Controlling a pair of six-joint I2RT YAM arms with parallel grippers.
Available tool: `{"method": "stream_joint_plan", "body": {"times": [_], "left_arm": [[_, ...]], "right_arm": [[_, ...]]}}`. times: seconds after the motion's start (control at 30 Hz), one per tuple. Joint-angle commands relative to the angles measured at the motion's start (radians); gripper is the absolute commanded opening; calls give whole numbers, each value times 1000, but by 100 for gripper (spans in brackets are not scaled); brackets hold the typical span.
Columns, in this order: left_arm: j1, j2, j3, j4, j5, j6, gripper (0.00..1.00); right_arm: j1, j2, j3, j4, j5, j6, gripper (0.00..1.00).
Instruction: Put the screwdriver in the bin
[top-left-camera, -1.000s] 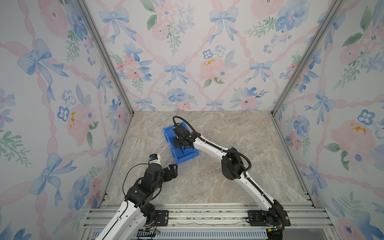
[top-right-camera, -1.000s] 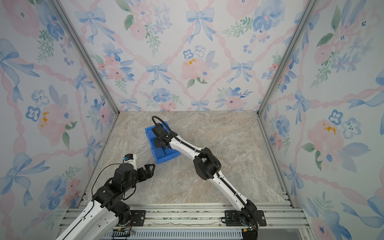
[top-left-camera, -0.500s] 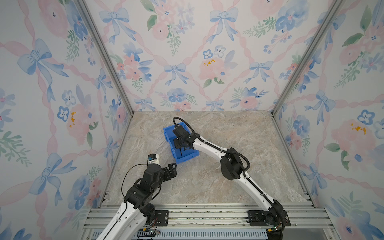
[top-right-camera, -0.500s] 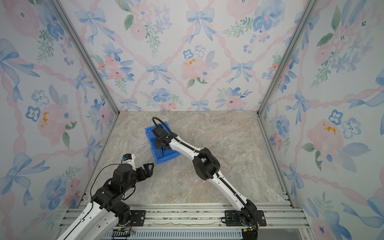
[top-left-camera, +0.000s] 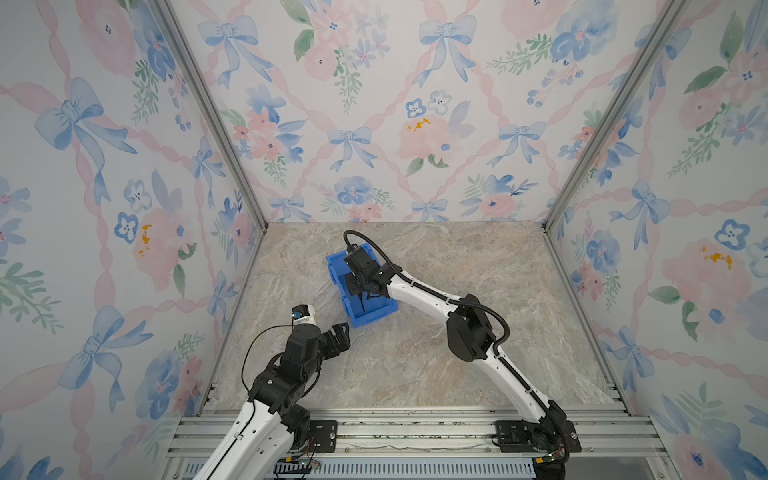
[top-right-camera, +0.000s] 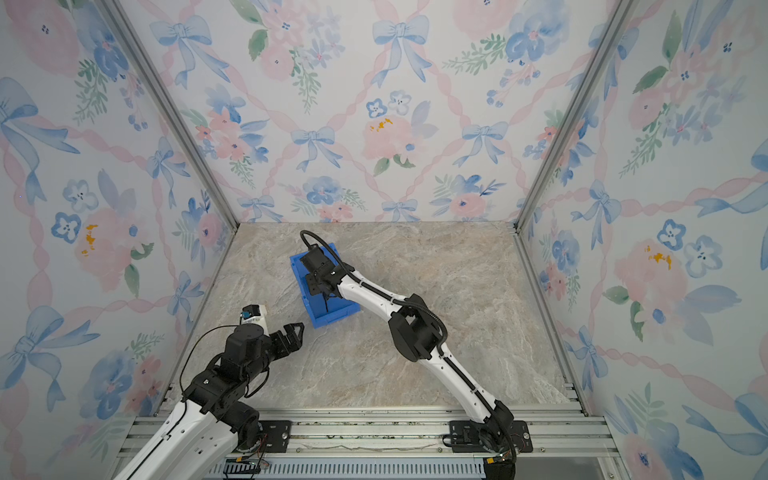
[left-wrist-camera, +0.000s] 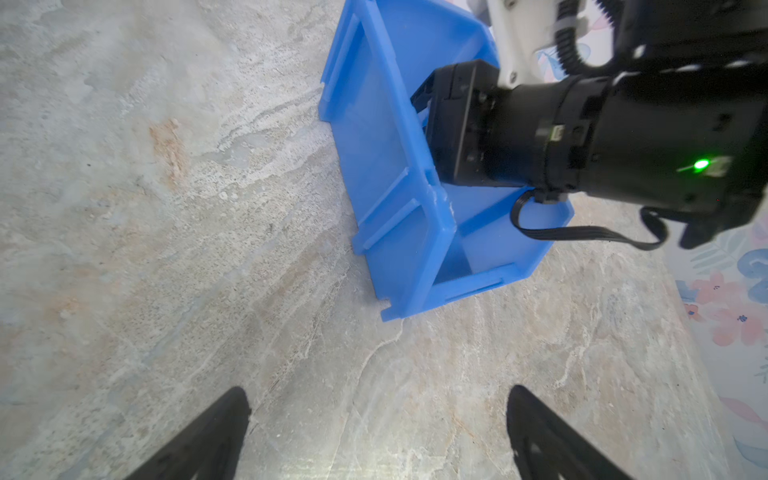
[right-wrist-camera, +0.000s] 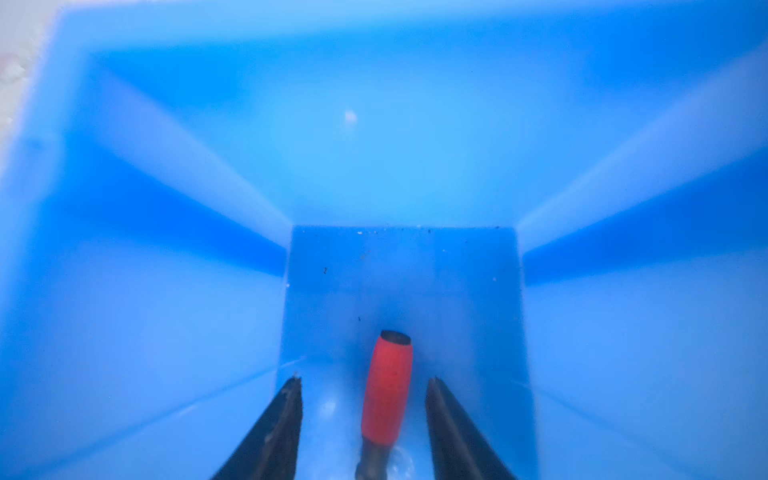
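The blue bin (top-left-camera: 374, 316) stands on the marble floor left of centre, also in the other top view as bin (top-right-camera: 334, 318) and in the left wrist view as bin (left-wrist-camera: 374, 166). My right gripper (top-left-camera: 362, 296) reaches down inside it. In the right wrist view the right gripper (right-wrist-camera: 364, 380) is open, and the red-handled screwdriver (right-wrist-camera: 387, 390) lies on the bin (right-wrist-camera: 166, 291) floor between the fingers, touching neither. My left gripper (top-left-camera: 343, 332) hovers open near the bin's front corner; in the left wrist view the left gripper (left-wrist-camera: 379, 391) holds nothing.
Flowered walls close the cell on three sides, with metal posts (top-left-camera: 208, 112) in the corners. A metal rail (top-left-camera: 395, 432) carrying both arm bases runs along the front. The right arm's elbow (top-left-camera: 469, 332) hangs over the floor's middle.
My right gripper's jaws have parted inside the bin and let go of the screwdriver. The left arm has barely shifted.
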Motion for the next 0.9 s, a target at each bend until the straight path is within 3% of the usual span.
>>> {"method": "stream_joint_plan", "body": {"times": [0.0, 0.17, 0.33, 0.5, 0.7, 0.87], "left_arm": [[15, 3, 20, 51, -7, 54, 97], [33, 17, 46, 56, -131, 72, 98], [51, 75, 69, 67, -240, 114, 98], [56, 183, 45, 114, -314, 199, 98], [67, 207, -5, 265, -364, 254, 98], [74, 187, -118, 527, -430, 459, 97]], "right_arm": [[10, -145, -37, -3, 50, -35, 52], [20, -374, -249, 18, 117, -65, 55], [20, -736, -690, 118, 183, -34, 76], [-29, -1084, -1063, 77, 291, -11, 98], [-211, -1423, -1433, 59, 409, 73, 97], [-472, -1581, -1602, 126, 405, 12, 97]]}}
